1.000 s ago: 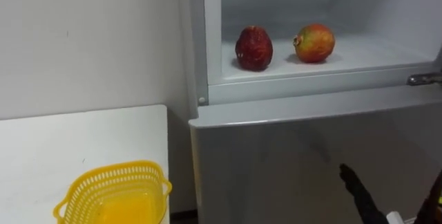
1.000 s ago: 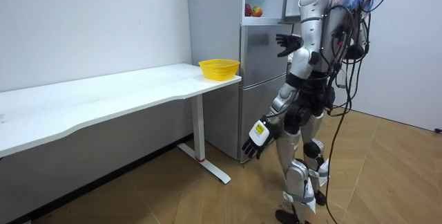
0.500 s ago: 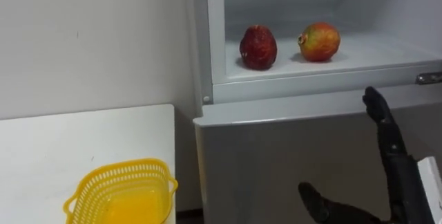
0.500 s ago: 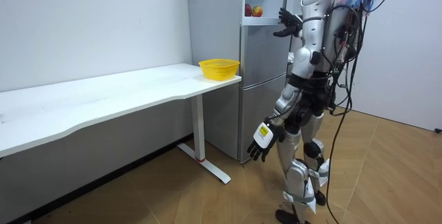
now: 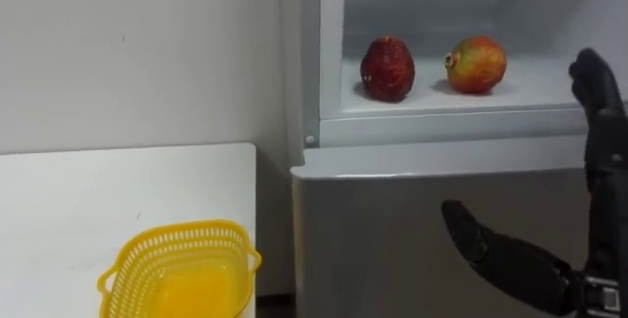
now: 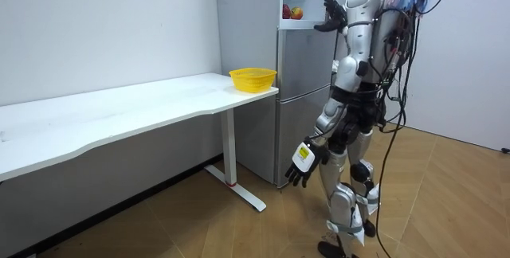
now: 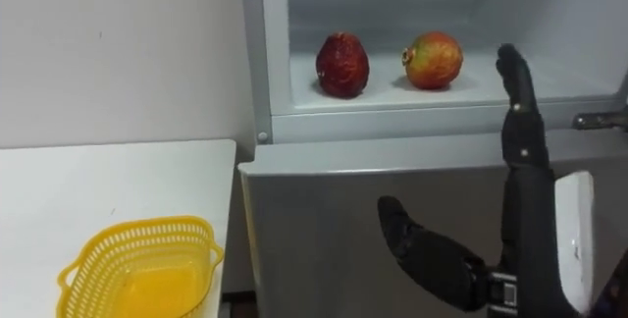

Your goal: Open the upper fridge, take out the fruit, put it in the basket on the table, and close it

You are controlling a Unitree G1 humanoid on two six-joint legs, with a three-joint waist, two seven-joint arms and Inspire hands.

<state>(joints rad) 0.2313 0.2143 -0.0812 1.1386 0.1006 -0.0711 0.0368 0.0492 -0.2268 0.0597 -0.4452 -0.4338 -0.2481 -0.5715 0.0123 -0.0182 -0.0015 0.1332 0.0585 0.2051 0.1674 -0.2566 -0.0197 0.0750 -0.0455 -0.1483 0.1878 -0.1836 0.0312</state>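
A white wall backs the table with its yellow basket; beside it the upper fridge is open. On its shelf are two fruits, near each other but apart. The dark red fruit stands upright, long axis vertical. The orange-red fruit lies rounder, its small crown pointing left at its neighbour. The right robot hand is held up with straight fingers and thumb spread, grasping nothing - fingertips level with the shelf, right of the orange-red fruit, not touching. The room view adds the robot standing before the fridge, its left robot hand hanging slack by its thigh - empty.
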